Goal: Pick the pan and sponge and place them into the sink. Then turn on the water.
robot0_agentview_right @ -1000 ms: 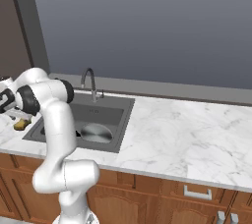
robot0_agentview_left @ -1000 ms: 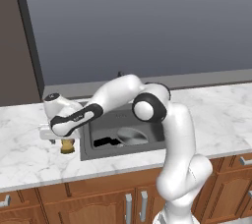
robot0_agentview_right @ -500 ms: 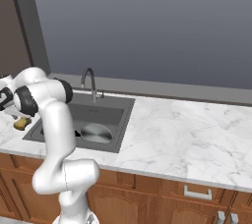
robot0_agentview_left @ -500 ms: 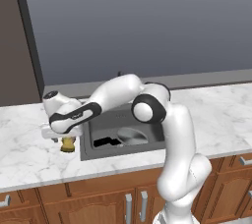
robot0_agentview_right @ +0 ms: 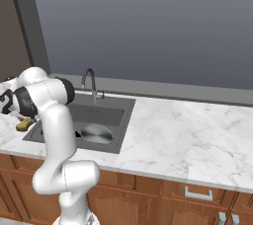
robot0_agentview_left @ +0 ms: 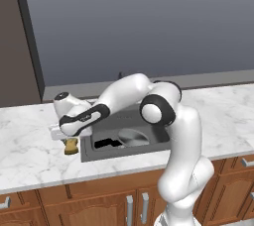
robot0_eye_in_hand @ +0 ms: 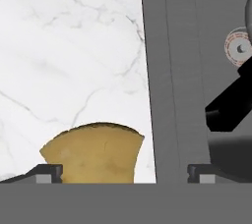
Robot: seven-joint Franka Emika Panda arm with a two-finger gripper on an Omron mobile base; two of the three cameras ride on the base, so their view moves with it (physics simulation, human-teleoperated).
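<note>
Directly beneath the hand [robot0_eye_in_hand: 125, 171], between its two widely parted fingertips [robot0_eye_in_hand: 48, 172], lay the sponge [robot0_eye_in_hand: 93, 153], nearer the left tip than the right and resting on the white marbled tabletop [robot0_eye_in_hand: 69, 56]. Gripped nothing; no contact with the sponge visible. Just right of the sponge ran the flat grey rim of the sink [robot0_eye_in_hand: 172, 80], with the right fingertip over that rim's inner edge. Further right and down in the basin showed the black handle of the pan [robot0_eye_in_hand: 231, 102], and beyond it the round metal drain [robot0_eye_in_hand: 238, 47].

From the left base view, hung low over the tabletop [robot0_agentview_left: 25, 145] at the sink's [robot0_agentview_left: 94, 155] left edge, the hand [robot0_agentview_left: 63, 137] just above the sponge [robot0_agentview_left: 72, 145], the pan [robot0_agentview_left: 133, 137] lying in the basin well off to the hand's far side, handle pointing toward the hand. From the right base view, sponge [robot0_agentview_right: 23, 124] seen beside the sink [robot0_agentview_right: 126, 120] rim, pan [robot0_agentview_right: 97, 133] in the basin, hand [robot0_agentview_right: 6, 104] at the frame's left edge, and farther back the faucet [robot0_agentview_right: 90, 83] standing upright behind the sink.
</note>
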